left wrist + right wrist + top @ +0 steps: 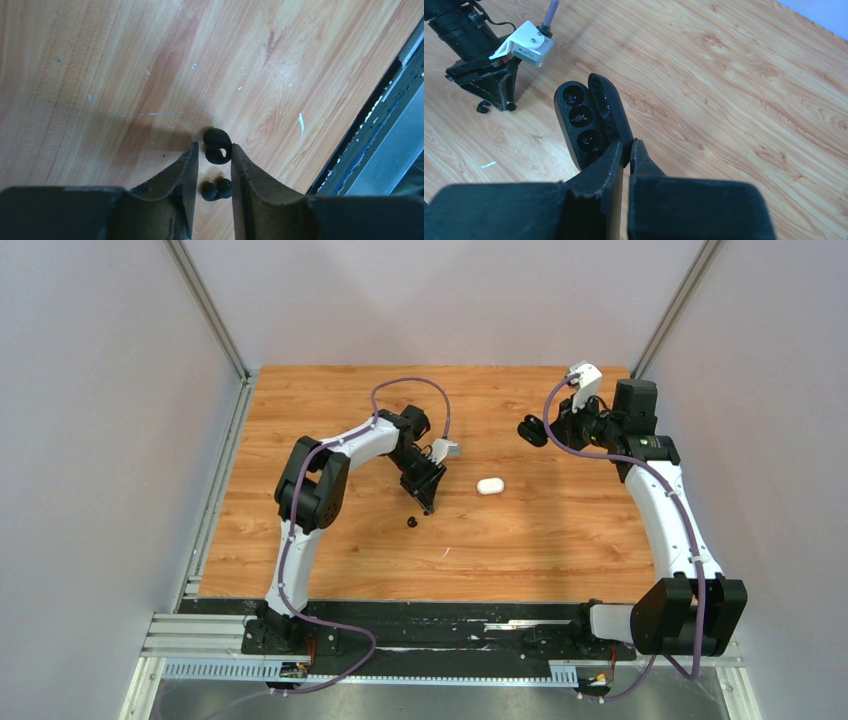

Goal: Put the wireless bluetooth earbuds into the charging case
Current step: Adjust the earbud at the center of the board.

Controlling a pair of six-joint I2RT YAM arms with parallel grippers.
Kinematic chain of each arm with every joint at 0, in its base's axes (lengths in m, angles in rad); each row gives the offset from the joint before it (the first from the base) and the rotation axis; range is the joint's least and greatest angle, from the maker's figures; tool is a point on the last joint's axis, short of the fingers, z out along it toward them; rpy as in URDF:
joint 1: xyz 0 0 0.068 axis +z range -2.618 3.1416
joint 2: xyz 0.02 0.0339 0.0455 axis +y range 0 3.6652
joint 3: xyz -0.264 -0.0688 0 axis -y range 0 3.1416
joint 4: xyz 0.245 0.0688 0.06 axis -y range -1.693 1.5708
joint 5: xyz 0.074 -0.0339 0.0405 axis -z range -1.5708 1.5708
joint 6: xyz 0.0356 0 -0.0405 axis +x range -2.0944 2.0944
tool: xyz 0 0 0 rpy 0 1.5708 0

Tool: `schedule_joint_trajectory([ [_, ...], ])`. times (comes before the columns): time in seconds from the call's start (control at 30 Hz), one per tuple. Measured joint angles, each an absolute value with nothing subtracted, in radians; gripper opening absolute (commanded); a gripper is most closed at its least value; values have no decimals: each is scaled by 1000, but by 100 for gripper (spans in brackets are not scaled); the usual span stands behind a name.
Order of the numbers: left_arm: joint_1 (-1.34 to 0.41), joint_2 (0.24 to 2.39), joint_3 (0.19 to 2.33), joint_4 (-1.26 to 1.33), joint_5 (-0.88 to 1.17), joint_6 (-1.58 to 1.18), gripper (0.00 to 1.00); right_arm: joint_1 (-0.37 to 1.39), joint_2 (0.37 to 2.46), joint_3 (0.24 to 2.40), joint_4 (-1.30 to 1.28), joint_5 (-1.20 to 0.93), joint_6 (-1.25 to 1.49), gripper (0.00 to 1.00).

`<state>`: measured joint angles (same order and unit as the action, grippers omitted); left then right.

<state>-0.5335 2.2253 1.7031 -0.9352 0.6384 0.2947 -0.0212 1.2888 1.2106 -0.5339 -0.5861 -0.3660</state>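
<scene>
Two black earbuds lie on the wood table. In the left wrist view one (217, 145) sits between my left gripper's (214, 146) fingertips. The other (216, 189) lies outside the fingers. The left gripper (428, 502) points down at the table, slightly open, straddling one bud. One black bud (411, 523) shows in the top view. My right gripper (628, 143) is shut on the lid of the open black charging case (583, 120) and holds it above the table (531, 430). Its sockets are empty. No white earbuds show.
A closed white charging case (490, 486) lies on the table right of the left gripper. Grey walls stand on both sides and behind. A black rail (450, 615) runs along the near edge.
</scene>
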Motion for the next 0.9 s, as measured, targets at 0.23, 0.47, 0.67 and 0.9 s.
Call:
schedule_joint_trajectory([
  [0.23, -538, 2217, 1703, -939, 630, 294, 23, -21, 1289, 1211, -534, -588, -362, 0],
  [0.47, -526, 2200, 1704, -914, 537, 302, 20, -23, 1289, 1211, -534, -594, -360, 0],
  [0.67, -510, 2201, 1704, -907, 499, 318, 13, -23, 1289, 1211, -534, -597, -359, 0],
  [0.9, -511, 2206, 1703, -913, 534, 320, 29, -25, 1288, 1211, -534, -602, -358, 0],
])
